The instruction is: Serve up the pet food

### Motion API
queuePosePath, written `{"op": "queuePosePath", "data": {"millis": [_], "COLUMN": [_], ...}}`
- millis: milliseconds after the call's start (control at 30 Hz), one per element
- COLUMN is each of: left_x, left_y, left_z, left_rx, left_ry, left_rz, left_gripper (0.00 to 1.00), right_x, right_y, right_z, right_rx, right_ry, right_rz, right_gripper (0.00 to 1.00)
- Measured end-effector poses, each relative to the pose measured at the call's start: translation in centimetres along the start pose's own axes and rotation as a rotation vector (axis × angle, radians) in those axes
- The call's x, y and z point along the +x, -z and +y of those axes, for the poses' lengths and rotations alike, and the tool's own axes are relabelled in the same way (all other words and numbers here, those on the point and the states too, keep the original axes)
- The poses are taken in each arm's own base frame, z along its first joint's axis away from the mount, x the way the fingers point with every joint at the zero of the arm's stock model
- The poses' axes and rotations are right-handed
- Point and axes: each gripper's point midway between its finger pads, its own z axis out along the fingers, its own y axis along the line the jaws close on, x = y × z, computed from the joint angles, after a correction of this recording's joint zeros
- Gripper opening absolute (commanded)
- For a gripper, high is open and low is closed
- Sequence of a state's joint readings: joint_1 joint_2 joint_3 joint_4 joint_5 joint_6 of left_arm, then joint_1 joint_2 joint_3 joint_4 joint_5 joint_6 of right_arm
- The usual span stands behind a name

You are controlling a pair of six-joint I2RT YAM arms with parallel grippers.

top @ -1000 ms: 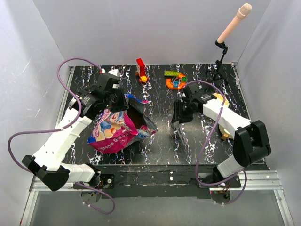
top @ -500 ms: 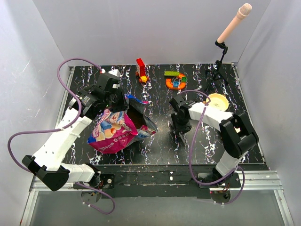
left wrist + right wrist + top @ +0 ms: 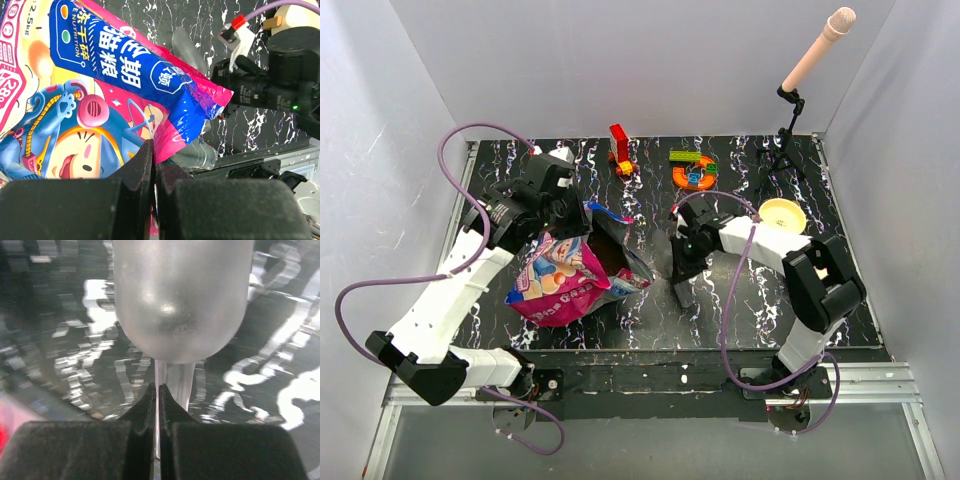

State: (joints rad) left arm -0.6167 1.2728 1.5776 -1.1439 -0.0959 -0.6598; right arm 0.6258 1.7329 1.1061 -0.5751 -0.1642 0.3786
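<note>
We see the left claw (image 3: 154, 152) clamped on the glossy pink, white and blue printed bag (image 3: 75, 125); dark-brown kibble (image 3: 608, 252) lies inside its open mouth. The right claw (image 3: 159, 390) pinches a translucent plastic scoop (image 3: 182, 300) by its handle.

L gripper (image 3: 572, 212) at top edge of pink pet food bag (image 3: 560, 285). R gripper (image 3: 680, 272) just right of bag, scoop (image 3: 681, 294) at its tip. By table (image 3: 740, 310) R edge, yellow bowl (image 3: 783, 214); toy blocks (image 3: 692, 172) at back.
</note>
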Motion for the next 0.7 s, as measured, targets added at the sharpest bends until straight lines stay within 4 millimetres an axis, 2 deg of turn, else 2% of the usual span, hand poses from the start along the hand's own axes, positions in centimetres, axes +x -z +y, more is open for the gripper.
{"op": "queuePosePath", "data": {"millis": [100, 233, 367, 500, 600, 700], "left_x": [0.0, 0.1, 0.0, 0.0, -0.1, -0.1], "left_y": [0.2, 0.3, 0.6, 1.1, 1.5, 1.7], "left_z": [0.0, 0.0, 0.1, 0.1, 0.2, 0.2], "left_rx": [-0.002, -0.004, -0.013, -0.019, -0.023, -0.024], "left_ry": [0.001, 0.005, 0.003, -0.001, -0.009, -0.012], "left_rz": [0.002, 0.006, 0.015, 0.023, 0.027, 0.031], "left_gripper": [0.0, 0.0, 0.0, 0.0, 0.0, 0.0], "right_x": [-1.4, -3.3, -3.9, -2.8, -2.6, -2.2], "right_y": [1.7, 3.2, 1.6, -0.7, -0.7, -1.1], "right_z": [4.5, 6.7, 6.6, 5.4, 5.1, 4.4], "right_rx": [-0.305, -0.581, -0.761, -0.796, -0.815, -0.82], "right_ry": [-0.021, -0.063, -0.139, -0.176, -0.145, -0.135], "right_rz": [-0.037, -0.066, -0.012, 0.061, 0.044, 0.024], "right_gripper": [0.01, 0.01, 0.01, 0.01, 0.07, 0.2]}}
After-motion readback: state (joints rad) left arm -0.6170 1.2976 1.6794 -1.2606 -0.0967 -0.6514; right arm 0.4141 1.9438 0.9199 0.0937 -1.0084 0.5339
